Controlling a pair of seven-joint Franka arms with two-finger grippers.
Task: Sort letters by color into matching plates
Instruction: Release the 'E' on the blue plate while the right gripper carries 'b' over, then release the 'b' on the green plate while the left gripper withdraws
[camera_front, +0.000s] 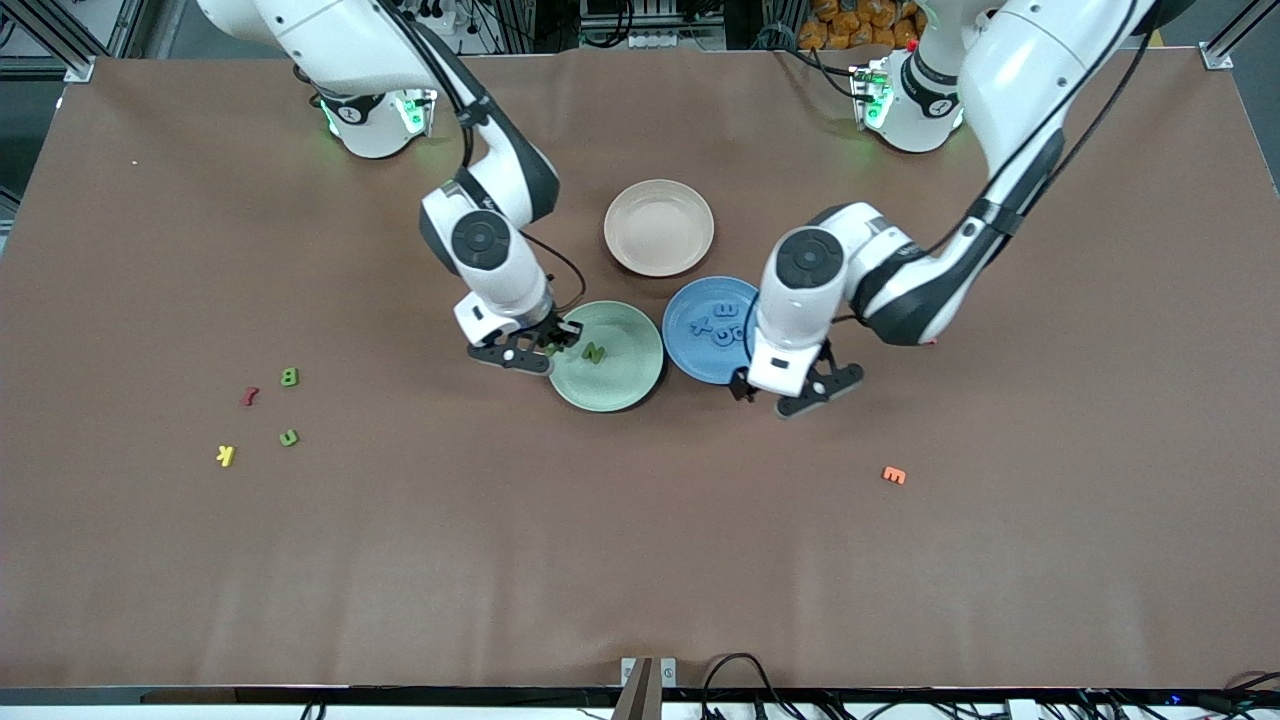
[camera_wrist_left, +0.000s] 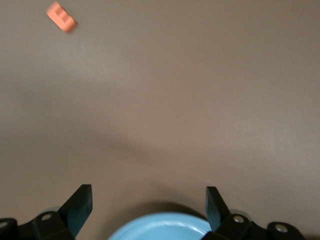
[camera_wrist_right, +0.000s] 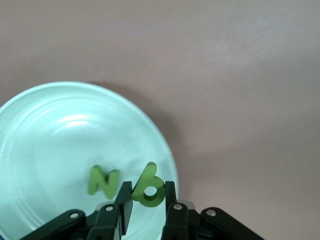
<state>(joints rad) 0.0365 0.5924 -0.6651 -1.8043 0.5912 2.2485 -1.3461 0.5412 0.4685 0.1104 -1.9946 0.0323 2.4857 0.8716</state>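
Landmark: beige-pink plate (camera_front: 659, 227)
Orange letter (camera_front: 894, 475): nearer the front camera than the plate, toward the left arm's end
Red letter (camera_front: 250, 396): nearer, toward the right arm's end
Yellow letter (camera_front: 226, 456): nearer still, same end

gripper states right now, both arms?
Left gripper: open, empty, over the blue plate's rim.
Right gripper: shut on a green letter, over the green plate.
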